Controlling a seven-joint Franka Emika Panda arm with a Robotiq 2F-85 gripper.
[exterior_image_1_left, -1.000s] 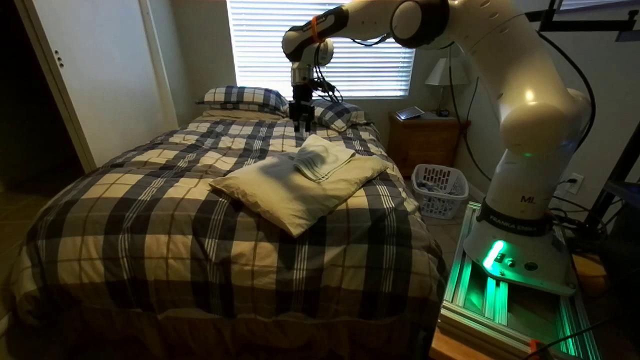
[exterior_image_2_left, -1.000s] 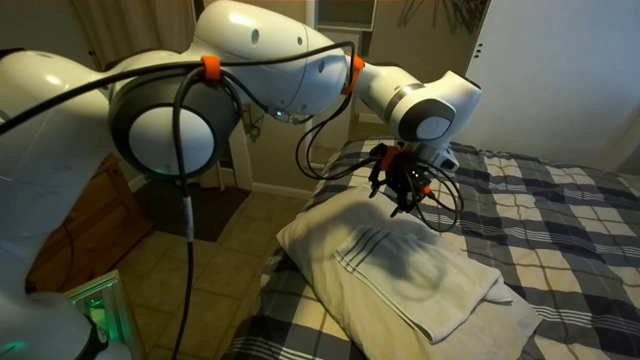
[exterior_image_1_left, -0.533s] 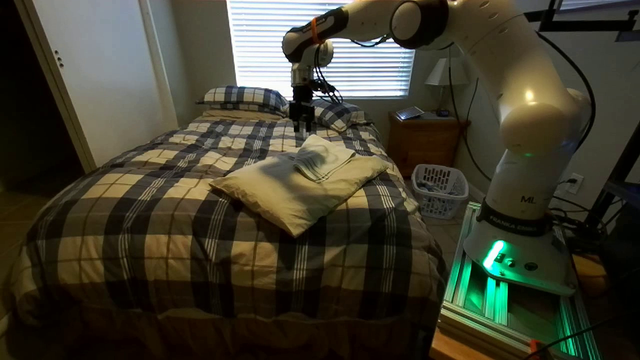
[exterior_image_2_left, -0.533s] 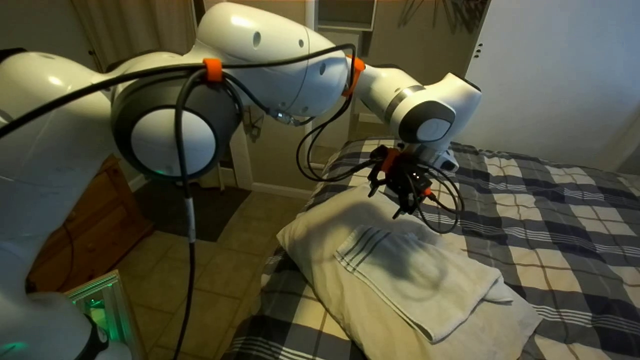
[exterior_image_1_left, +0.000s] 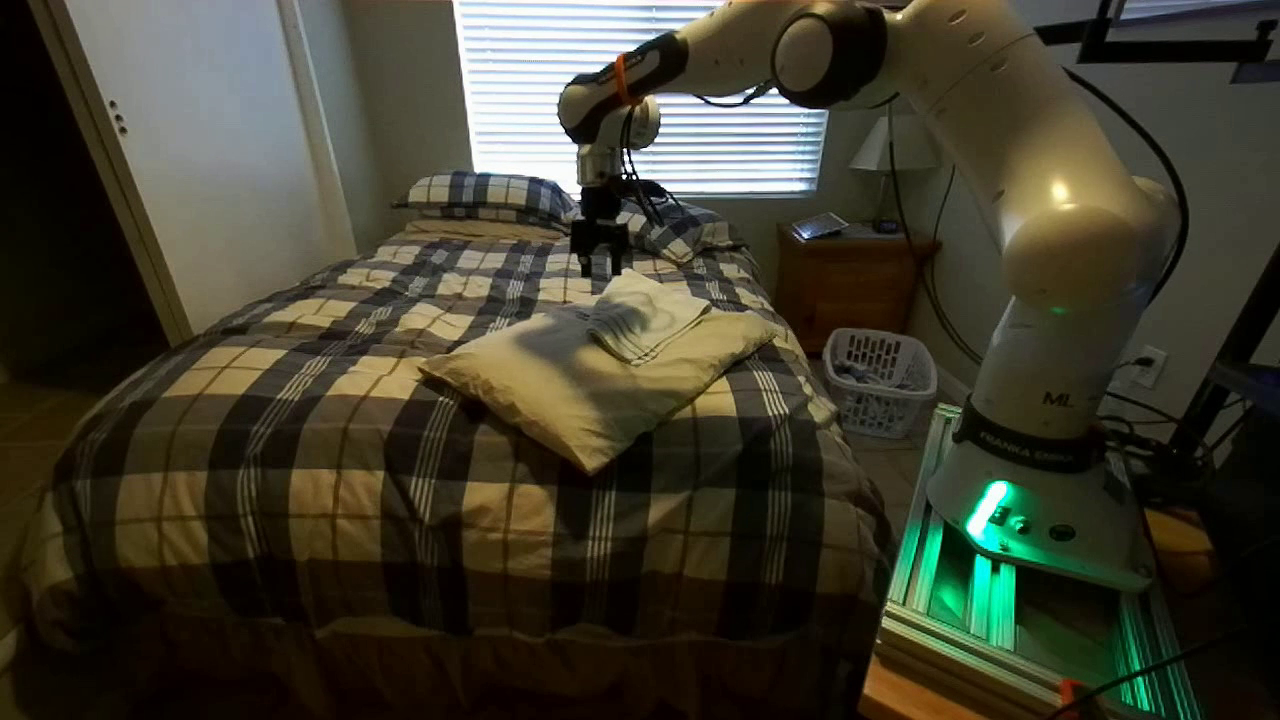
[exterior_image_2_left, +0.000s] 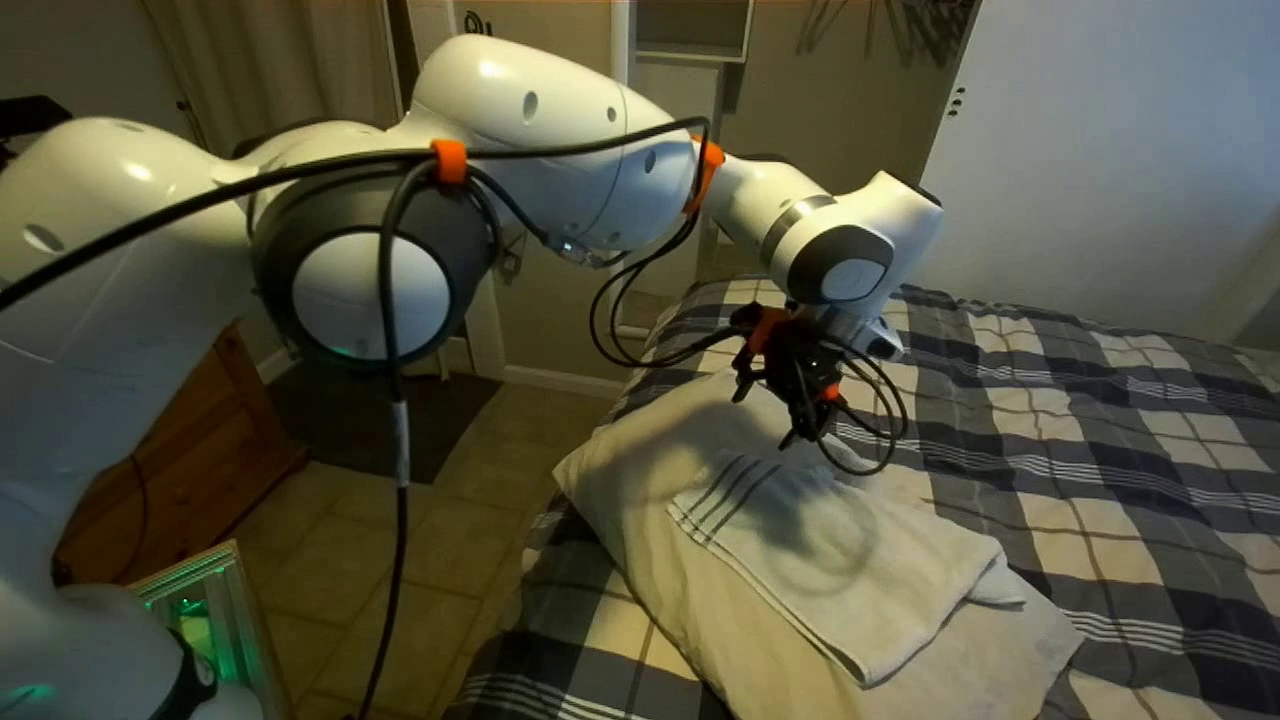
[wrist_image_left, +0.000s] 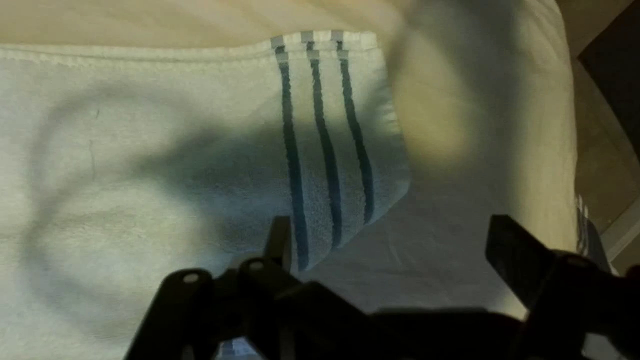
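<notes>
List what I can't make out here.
Pillow: part covered by the towel in all views.
White basket: inside partly hidden by its wall in an exterior view.
Flat item on the nightstand: too small to identify in an exterior view.

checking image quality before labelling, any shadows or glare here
Wrist view: soft-edged shadows cross the towel and pillow, and the gripper shows nearly black; in an exterior view, the window blinds glare and the base light glows green.

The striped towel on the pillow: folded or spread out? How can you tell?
Folded: the towel shows two stacked layers along its edge in the wrist view.
</notes>
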